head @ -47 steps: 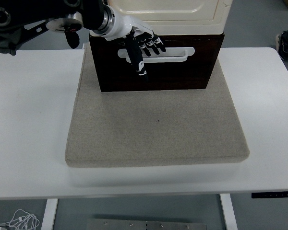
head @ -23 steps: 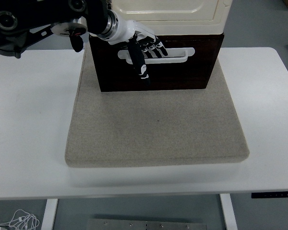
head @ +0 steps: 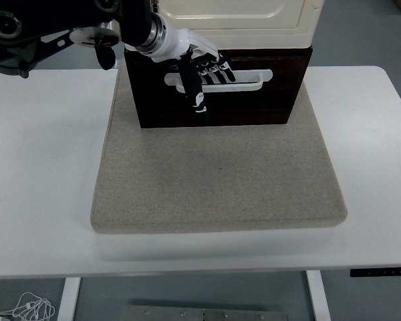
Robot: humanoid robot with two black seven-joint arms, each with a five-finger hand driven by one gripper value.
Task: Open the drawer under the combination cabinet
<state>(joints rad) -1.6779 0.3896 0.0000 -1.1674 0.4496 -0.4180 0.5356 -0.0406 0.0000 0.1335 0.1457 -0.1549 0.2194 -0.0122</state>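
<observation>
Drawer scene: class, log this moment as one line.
left hand at drawer handle | drawer closed | right arm unseen

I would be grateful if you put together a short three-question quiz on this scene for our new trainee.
1. True or false: the dark drawer under the cream cabinet has a white handle.
2. What lies under the cabinet unit on the white table? A) a metal tray B) a grey mat C) a wooden board
3. Fill in: the left hand has its fingers hooked at the ____ of the handle.

Key
1. True.
2. B, the grey mat.
3. Middle; the thumb points down over the drawer front. The right hand is out of view.
</observation>
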